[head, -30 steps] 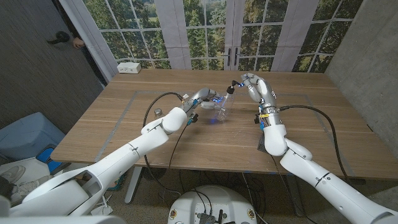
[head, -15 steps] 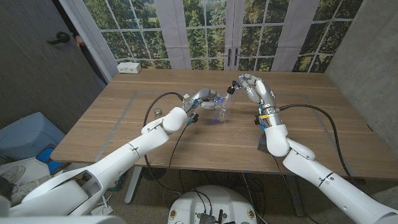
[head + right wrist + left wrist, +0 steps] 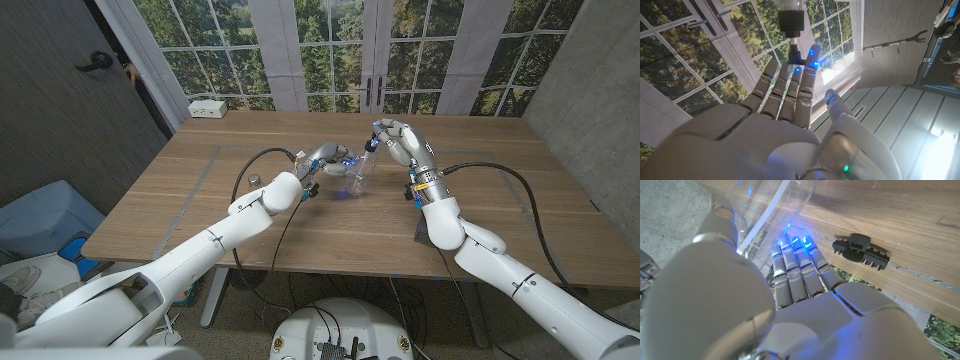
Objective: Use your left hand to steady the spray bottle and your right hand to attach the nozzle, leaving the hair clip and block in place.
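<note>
Closest in, two white arms reaching from the bottom corners across the wooden table [image 3: 200,190]. Further out, near mid-table, a clear spray bottle [image 3: 356,180], leaning a little with its neck up toward the far right. Left robot hand [image 3: 322,160] wrapped round the bottle from the left side, fingers [image 3: 795,275] pressed on the clear wall in the left wrist view, blue fingertip lights glowing through the plastic. Right robot hand [image 3: 395,138] just past and above the bottle's neck, holding up the nozzle [image 3: 371,146]; in the right wrist view, fingertips [image 3: 790,85] at the black head of the nozzle [image 3: 791,22], with its thin stem and black collar beyond. Key relation, judged from the head view: nozzle close over the bottle mouth, slightly to the far right of it, long axis roughly in line with the tilted neck; right robot hand the nearer one to the opening, so likely a short lowering and twist left to do. Seated or merely hovering at the mouth: cannot tell. Black hair clip [image 3: 862,251] lying on the table just beyond the left robot hand, apart from the bottle. Farthest, a white box [image 3: 208,108] at the table's far left edge, then tall windows with trees. No readable brand, label or writing anywhere.
</note>
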Tool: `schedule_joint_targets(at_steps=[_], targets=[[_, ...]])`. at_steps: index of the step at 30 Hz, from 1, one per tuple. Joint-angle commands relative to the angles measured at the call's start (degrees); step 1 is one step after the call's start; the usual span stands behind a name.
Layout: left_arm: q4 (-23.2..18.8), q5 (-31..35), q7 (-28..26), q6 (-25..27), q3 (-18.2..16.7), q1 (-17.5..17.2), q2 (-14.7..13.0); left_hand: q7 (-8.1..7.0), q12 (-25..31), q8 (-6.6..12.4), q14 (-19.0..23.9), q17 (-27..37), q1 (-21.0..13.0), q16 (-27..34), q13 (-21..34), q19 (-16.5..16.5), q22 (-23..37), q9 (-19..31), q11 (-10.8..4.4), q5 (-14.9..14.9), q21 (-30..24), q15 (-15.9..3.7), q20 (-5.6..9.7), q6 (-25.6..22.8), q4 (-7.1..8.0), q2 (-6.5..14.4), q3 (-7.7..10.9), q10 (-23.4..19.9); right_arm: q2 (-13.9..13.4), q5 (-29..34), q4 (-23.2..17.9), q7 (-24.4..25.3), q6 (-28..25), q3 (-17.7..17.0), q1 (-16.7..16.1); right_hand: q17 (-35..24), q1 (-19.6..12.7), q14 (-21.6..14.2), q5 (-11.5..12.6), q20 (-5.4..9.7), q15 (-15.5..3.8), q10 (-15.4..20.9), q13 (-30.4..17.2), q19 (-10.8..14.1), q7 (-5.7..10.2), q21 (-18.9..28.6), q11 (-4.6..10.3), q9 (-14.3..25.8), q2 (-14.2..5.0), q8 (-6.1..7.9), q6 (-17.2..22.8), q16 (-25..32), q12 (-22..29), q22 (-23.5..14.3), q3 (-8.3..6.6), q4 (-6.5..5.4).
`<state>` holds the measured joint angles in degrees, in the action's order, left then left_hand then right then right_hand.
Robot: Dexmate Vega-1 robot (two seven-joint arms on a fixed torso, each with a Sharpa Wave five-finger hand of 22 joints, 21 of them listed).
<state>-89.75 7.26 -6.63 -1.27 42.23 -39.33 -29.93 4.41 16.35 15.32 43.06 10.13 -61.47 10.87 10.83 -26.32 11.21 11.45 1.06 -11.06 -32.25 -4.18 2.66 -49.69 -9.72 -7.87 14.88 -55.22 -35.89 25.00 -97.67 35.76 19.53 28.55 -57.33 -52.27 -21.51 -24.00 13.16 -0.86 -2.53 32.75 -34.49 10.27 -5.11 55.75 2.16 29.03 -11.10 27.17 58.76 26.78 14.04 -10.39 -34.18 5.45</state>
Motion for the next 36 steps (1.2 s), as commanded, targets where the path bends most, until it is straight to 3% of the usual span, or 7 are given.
schedule_joint_targets(at_steps=[1, 4, 9, 17, 22, 36], targets=[[0.2, 1.2, 0.1, 0.8, 0.8, 0.7, 0.0, -6.09, 0.3, 0.15, 0.0, 0.1, -14.1, -0.1, 3.4, 0.4, -0.1, 3.7, -9.40, -0.2, -0.5, -9.47, 1.55, -12.6, 0.05, 14.4, 0.54, -11.0, 0.0, -0.3, -0.5, -4.8, -1.8, 0.9, 1.8, -0.2, 0.8, 1.5, -0.1, 0.46, -4.05, -1.1, -0.2, -0.3, 0.13, 0.2, 0.23, 0.6, 0.36, -0.21, -2.3, 0.0, -0.4, -0.2, 0.09, -0.99], [0.1, 1.3, 0.5, 1.0, 1.0, 0.8, 0.0, -6.12, 0.3, 0.14, 0.0, 0.1, -14.1, -0.1, 3.4, 0.4, -0.1, 3.7, -9.43, -0.2, -0.6, -9.47, 1.56, -12.6, 0.05, 14.4, 0.54, -11.0, 0.2, -0.7, -0.9, -6.5, -3.4, 1.1, 2.4, -0.2, 1.7, 2.6, -0.5, 0.26, -4.08, -3.2, -0.3, -0.9, 0.52, 0.1, 0.26, 0.6, 0.47, -0.79, -3.9, -0.3, -1.1, -0.2, 0.48, -1.83], [-0.3, 1.5, 0.5, 1.4, 1.1, 0.6, -0.2, -6.11, 0.3, 0.12, -0.1, 0.1, -14.1, -0.1, 3.4, 0.5, -0.1, 3.7, -9.57, -0.2, -0.6, -9.47, 1.55, -12.7, 0.05, 14.4, 0.55, -11.0, 0.3, -1.0, -1.1, -7.1, -4.8, 1.2, 2.9, -0.3, 2.3, 4.0, -0.9, 0.10, -3.64, -6.0, -0.1, -1.2, 1.35, 0.1, 0.08, 0.5, 0.86, -2.34, -7.6, -0.6, -2.0, -0.2, 0.95, -2.13], [-1.5, 1.9, 0.1, 1.5, 1.1, -0.1, -0.5, -6.14, 0.2, 0.06, -0.1, 0.1, -14.1, -0.1, 3.4, 0.5, -0.1, 3.7, -9.66, -0.2, -0.7, -9.50, 1.56, -12.7, 0.03, 14.4, 0.54, -11.0, 0.9, -1.2, -1.3, -5.9, -7.4, 0.8, 2.5, -0.5, 2.6, 4.7, -1.2, -0.19, -3.18, -7.8, 0.2, -1.2, 1.88, 0.1, 0.04, 0.0, 1.21, -3.79, -10.1, -0.6, -2.4, -0.1, 1.35, -1.94], [-2.3, 2.2, -0.7, 1.3, 0.9, -0.8, -0.6, -6.14, 0.2, 0.03, 0.0, 0.1, -14.1, -0.1, 3.4, 0.5, -0.1, 3.7, -9.61, -0.3, -0.7, -9.49, 1.59, -12.7, 0.02, 14.4, 0.54, -11.0, 2.2, -1.5, -0.7, -2.7, -9.0, 0.3, 1.8, -0.4, 2.9, 4.4, -1.4, -0.46, -2.90, -8.1, 0.4, -1.1, 1.45, 0.1, -0.13, -0.2, 1.53, -3.96, -10.0, -0.5, -2.3, -0.1, 1.69, -1.87], [-3.2, 2.0, -2.3, 1.0, 0.1, -2.2, -0.5, -6.18, 0.2, -0.04, 0.0, 0.2, -14.1, -0.1, 3.4, 0.5, -0.1, 3.7, -9.71, -0.3, -0.9, -9.49, 1.57, -12.7, 0.03, 14.4, 0.52, -11.1, 2.2, -3.3, -0.5, 0.4, -11.1, -0.8, 0.6, -0.3, 3.5, 3.0, -1.5, -0.59, -2.21, -6.2, 0.9, 0.3, -0.57, 0.6, -1.00, 0.4, 1.44, -3.00, -7.9, 0.2, -1.3, -0.1, 2.19, -1.75]])
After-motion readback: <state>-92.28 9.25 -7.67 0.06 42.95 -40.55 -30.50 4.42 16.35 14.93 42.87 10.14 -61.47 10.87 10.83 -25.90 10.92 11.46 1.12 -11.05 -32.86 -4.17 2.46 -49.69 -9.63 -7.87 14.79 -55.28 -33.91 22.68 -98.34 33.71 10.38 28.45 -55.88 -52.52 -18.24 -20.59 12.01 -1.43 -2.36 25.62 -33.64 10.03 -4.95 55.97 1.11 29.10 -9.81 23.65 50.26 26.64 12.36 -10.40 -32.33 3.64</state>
